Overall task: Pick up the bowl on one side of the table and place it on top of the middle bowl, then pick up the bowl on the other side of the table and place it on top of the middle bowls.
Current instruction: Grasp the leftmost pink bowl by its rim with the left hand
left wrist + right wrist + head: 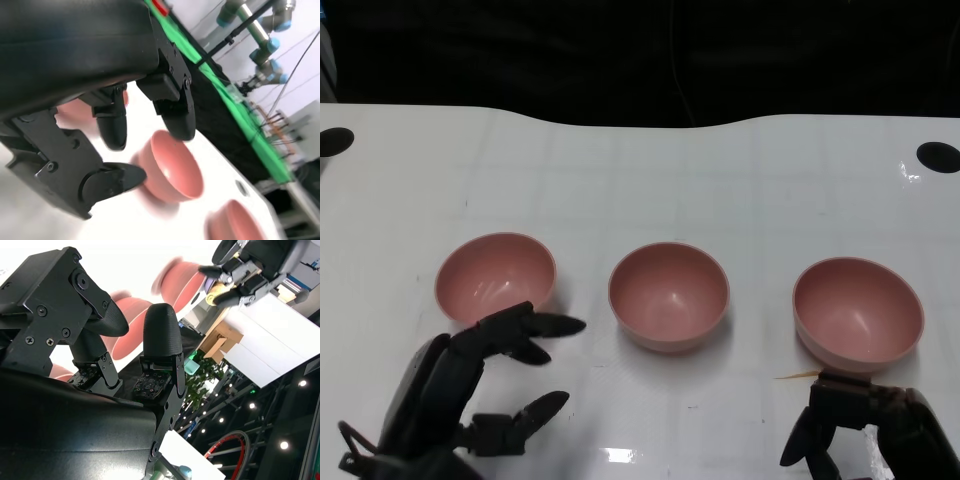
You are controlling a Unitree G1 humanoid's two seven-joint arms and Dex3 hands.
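Where the white, glossy desk spreads out below the head camera, we see three smooth pink bowls standing upright in a row, well apart from one another, each round and deep with a plain matte inside.

At the left, the left bowl sits just beyond the left robot hand. That hand is black, hard-shelled and angular, its fingers spread and holding nothing; the upper fingertips reach close beside the bowl's near rim, though we cannot tell from this angle whether they touch it.

In the middle stands the middle bowl, alone, with nothing stacked on it. In the left wrist view it shows as a thick-walled pink cup shape just past the rounded fingertips.

Further right, the right bowl rests near the desk's near edge. The right robot hand lies just in front of it, fingers apart and empty. Two black round patches mark the desk's far corners, one at left and one at right.
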